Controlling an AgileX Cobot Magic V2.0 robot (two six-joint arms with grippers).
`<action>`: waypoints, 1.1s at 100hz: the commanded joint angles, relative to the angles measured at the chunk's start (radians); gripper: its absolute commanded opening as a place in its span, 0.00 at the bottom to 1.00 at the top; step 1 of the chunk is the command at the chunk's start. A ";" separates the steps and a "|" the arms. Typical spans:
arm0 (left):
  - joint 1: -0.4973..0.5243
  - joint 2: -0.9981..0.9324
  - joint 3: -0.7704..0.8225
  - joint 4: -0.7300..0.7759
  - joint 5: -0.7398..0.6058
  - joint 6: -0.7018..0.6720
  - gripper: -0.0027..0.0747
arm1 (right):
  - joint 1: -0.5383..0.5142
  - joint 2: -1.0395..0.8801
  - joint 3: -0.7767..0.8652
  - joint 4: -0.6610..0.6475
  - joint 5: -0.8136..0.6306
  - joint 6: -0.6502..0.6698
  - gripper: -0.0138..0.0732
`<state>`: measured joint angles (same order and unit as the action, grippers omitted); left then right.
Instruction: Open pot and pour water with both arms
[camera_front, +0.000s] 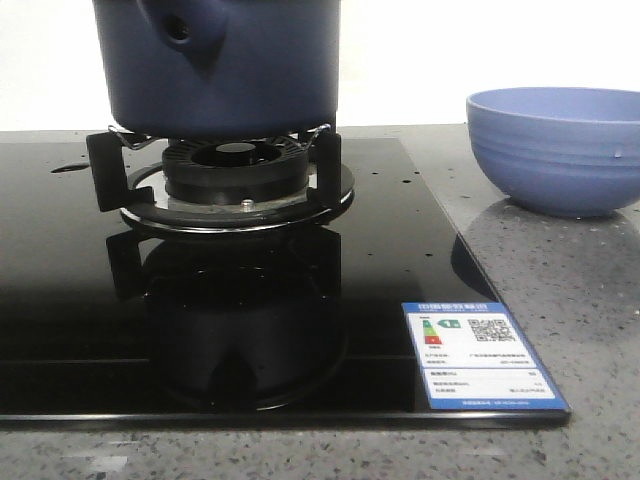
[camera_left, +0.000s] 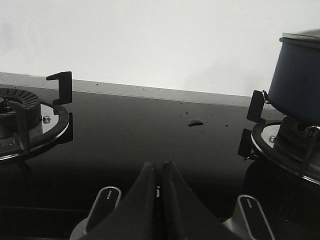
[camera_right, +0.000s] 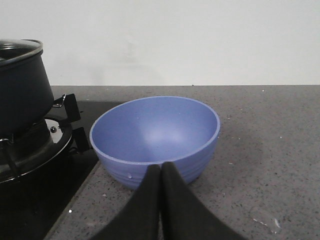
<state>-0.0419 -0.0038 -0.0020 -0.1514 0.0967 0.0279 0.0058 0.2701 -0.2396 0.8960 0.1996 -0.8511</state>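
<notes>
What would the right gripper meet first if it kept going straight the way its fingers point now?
Most likely the periwinkle bowl. The right gripper, fingers shut, points at the bowl's near wall, which stands directly ahead on the grey counter. The gap between them is hard to judge from this view.

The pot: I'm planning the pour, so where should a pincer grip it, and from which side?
Probably the tapered stub on the pot, approached from the robot's side, since it juts toward the front camera while the walls are wide, straight and smooth. Both pincers, left and right, are shut, so one must open first.
</notes>
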 joint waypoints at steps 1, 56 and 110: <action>-0.008 -0.029 0.035 0.000 -0.067 -0.011 0.01 | 0.002 0.008 -0.027 0.012 -0.048 -0.010 0.09; -0.008 -0.029 0.035 0.000 -0.067 -0.011 0.01 | 0.002 0.008 -0.027 -0.612 -0.089 0.583 0.09; -0.008 -0.029 0.035 0.000 -0.067 -0.011 0.01 | -0.005 -0.301 0.272 -0.908 -0.156 0.802 0.09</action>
<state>-0.0419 -0.0038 -0.0020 -0.1514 0.0984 0.0262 0.0058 0.0071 0.0081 0.0106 0.0889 -0.0537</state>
